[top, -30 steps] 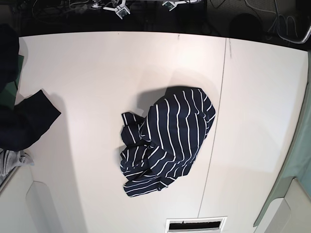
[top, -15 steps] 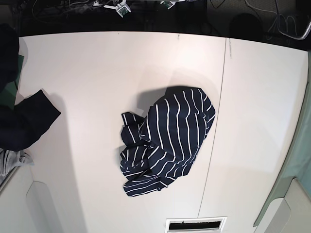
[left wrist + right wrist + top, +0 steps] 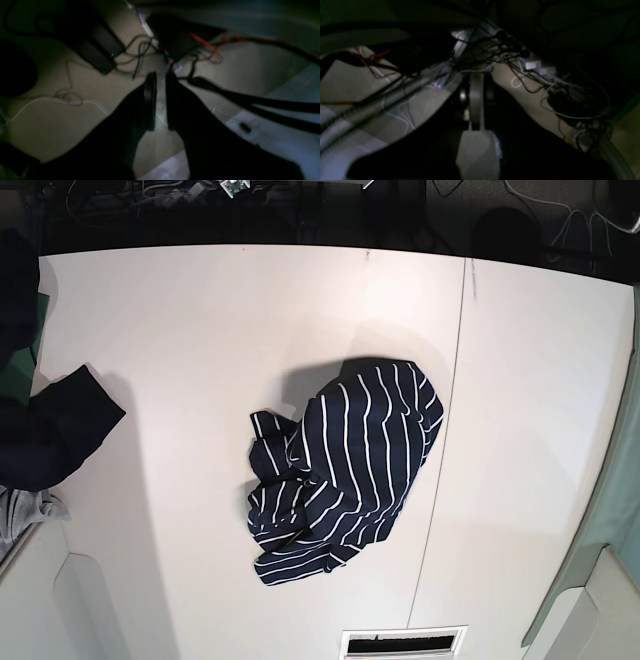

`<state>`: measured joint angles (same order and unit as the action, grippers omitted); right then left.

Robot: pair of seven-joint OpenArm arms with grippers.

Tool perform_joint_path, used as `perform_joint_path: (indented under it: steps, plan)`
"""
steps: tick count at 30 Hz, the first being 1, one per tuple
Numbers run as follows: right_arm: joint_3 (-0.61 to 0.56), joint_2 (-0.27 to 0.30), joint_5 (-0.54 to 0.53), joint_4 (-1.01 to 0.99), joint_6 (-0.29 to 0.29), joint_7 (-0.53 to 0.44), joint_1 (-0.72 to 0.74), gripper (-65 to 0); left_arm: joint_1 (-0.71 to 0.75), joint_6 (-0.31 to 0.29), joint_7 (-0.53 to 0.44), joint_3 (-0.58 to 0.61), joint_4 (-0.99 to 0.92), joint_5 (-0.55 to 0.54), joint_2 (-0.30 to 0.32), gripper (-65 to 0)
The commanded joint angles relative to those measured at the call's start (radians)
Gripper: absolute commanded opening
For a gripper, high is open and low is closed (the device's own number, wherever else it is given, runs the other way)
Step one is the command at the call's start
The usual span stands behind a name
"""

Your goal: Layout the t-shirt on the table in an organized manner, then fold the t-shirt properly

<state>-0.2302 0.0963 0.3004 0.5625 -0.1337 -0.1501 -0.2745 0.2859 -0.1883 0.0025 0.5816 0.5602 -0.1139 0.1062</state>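
The t-shirt [image 3: 340,470] lies bunched mid-table [image 3: 180,330], left of the seam [image 3: 440,450].

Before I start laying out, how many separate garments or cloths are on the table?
3: the striped t-shirt crumpled mid-table, a plain dark garment at the left edge, a grey cloth just below it. More may lie off-frame.
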Motion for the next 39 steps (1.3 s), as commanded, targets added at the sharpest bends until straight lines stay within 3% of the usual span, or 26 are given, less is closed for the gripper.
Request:
perform_joint_path:
  steps: [1, 6, 13, 18, 24, 27, 30, 34, 39]
  plan:
    - [0.001, 0.012, -0.018, 0.041, -0.005, -0.011, -0.030, -63.3, 0.030, -0.006, -0.007, -0.017, 0.041, -0.002, 0.010, -57.9]
    - [0.000, 0.071, -0.110, 0.238, -0.058, -0.011, -0.139, -63.3, 0.142, -0.018, -0.008, -0.204, 0.236, -0.006, 0.028, -57.9]
    - [0.001, 0.173, -0.212, 0.581, -0.188, -0.003, -0.293, -63.3, 0.330, -0.172, 0.000, -0.494, 0.593, -0.033, 0.034, -57.9]
    - [0.001, 0.252, -0.296, 0.855, -0.196, 0.054, -0.390, -63.3, 0.472, -0.167, 0.035, -0.593, 0.895, -0.143, 0.087, -57.9]
    - [0.004, 0.319, -0.377, 1.131, -0.191, 0.077, -0.414, -63.3, 0.585, -0.072, 0.093, -0.709, 1.233, -0.198, 0.148, -57.9]
    - [0.006, 0.317, -0.422, 1.212, -0.192, 0.082, -0.359, -63.3, 0.571, -0.061, 0.158, -0.742, 1.351, -0.205, 0.181, -57.8]
    - [0.006, 0.292, -0.441, 1.228, -0.175, 0.100, -0.253, -63.2, 0.532, -0.062, 0.159, -0.745, 1.425, -0.206, 0.223, -57.8]
    - [0.008, 0.209, -0.446, 1.194, -0.129, 0.259, -0.064, -59.2, 0.434, -0.062, 0.174, -0.718, 1.434, -0.237, 0.288, -55.6]
    - [0.008, 0.111, -0.451, 1.051, -0.080, 0.312, 0.139, -34.6, 0.309, -0.062, 0.227, -0.606, 1.430, -0.216, 0.338, -29.5]
